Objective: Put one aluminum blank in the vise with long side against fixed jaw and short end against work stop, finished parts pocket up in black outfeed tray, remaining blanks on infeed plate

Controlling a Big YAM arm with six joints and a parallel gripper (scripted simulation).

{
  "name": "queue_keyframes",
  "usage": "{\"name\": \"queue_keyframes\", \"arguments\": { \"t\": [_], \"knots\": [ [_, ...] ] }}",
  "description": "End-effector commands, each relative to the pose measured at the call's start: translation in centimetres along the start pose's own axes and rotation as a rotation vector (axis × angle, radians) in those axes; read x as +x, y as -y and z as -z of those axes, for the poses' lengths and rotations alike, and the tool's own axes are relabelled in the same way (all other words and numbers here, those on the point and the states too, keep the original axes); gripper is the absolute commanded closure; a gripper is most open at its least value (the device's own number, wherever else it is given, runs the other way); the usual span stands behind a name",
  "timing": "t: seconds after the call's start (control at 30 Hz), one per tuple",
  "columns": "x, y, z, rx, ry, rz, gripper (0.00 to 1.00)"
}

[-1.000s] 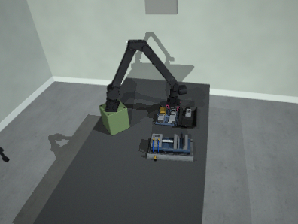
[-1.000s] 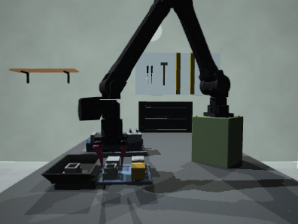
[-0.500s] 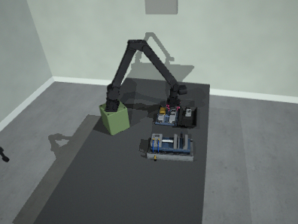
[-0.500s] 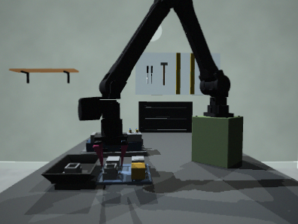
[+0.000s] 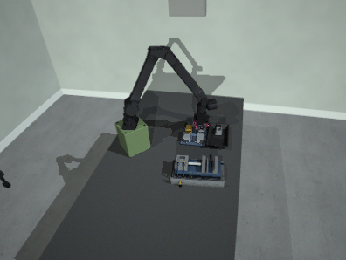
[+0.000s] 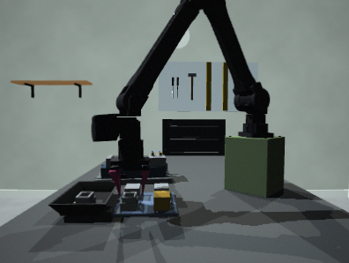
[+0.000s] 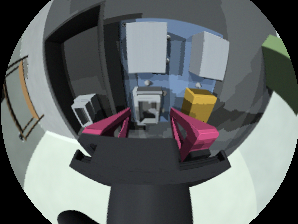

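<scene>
Hovering low over the blue infeed plate [image 6: 173,207], gripper [image 6: 131,184] spread with magenta fingers straddling a pocketed finished part [image 6: 129,200], pads on either side and nothing pinched between them. Standing on the plate, not in the tray, that part, pocket up, square-looking from above so no long axis readable. Crowded close on its right side in the exterior view by a yellow brass blank [image 6: 161,199], lying flat, just beside one finger. Lying flat farther along the plate, two gray aluminum blanks [image 7: 145,44], seen in the wrist view as pale rectangles with long sides running away from the camera; one [image 6: 161,186] showing behind the brass block. Sitting touching the plate's other edge, the black outfeed tray [image 6: 66,207], already holding a second finished part [image 6: 85,196], pocket up. Standing well apart toward the front of the dark mat [image 5: 131,218], the open vise [image 5: 200,167], blue hoses at one end block. Rising from a green pedestal [image 5: 140,146], the black arm [image 5: 175,61] folded at the elbow. Backing the exterior view, a tool board [image 6: 194,72], a dark drawer cabinet [image 6: 194,137] and a wooden wall shelf [image 6: 50,82].
</scene>
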State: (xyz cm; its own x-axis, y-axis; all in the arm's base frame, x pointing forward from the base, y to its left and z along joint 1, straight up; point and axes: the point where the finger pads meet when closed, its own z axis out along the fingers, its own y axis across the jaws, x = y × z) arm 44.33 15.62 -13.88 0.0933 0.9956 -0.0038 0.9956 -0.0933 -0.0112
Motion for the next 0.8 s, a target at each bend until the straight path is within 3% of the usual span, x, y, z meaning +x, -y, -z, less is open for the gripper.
{"name": "queue_keyframes", "arguments": {
  "t": [0.0,0.77],
  "knots": [
    [1.4,-2.0,1.4,-0.042,-0.018,0.008,0.36],
    [0.7,-0.6,0.0,-0.002,0.000,0.003,0.36]
  ]
}}
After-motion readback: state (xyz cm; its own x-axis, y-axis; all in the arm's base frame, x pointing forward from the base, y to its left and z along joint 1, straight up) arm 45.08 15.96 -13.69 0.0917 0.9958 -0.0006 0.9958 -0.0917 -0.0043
